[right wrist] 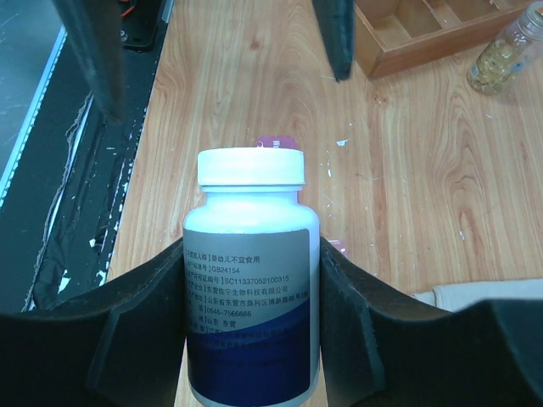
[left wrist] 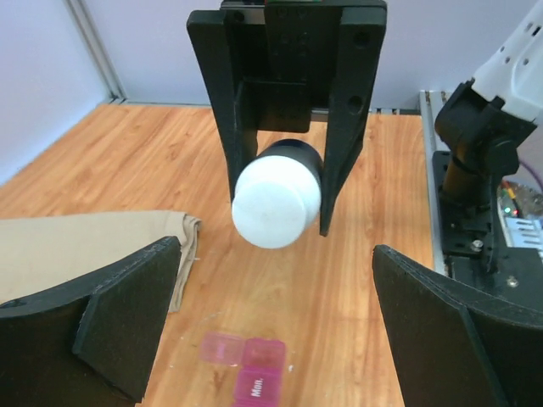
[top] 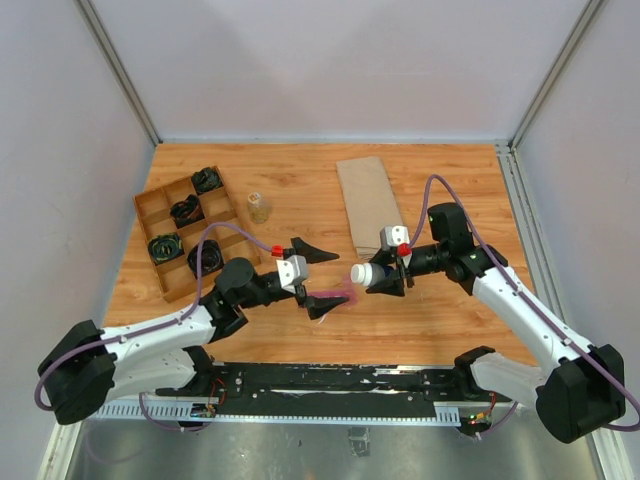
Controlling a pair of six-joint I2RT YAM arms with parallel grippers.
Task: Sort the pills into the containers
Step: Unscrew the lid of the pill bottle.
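Observation:
A white pill bottle [top: 366,273] with a white cap and a blue-and-grey label lies sideways in my right gripper [top: 392,274], which is shut on its body [right wrist: 251,280]. Its cap [left wrist: 276,203] faces my left gripper [top: 320,277]. That gripper stands wide open with nothing between its fingers [left wrist: 127,322], just short of the cap. The containers [top: 336,297], a pink translucent strip of lidded squares, lie on the table under the left gripper; one lid reads "Mon" [left wrist: 256,386]. One end of them [right wrist: 276,142] peeks out behind the cap. No loose pills show; what the bottle holds is hidden.
A brown wooden divided tray [top: 150,205] with black items sits at the back left. Beside it stands a small clear bottle [top: 260,207] with yellowish contents. A tan paper bag [top: 366,200] lies flat at the back centre. Grey walls enclose the table.

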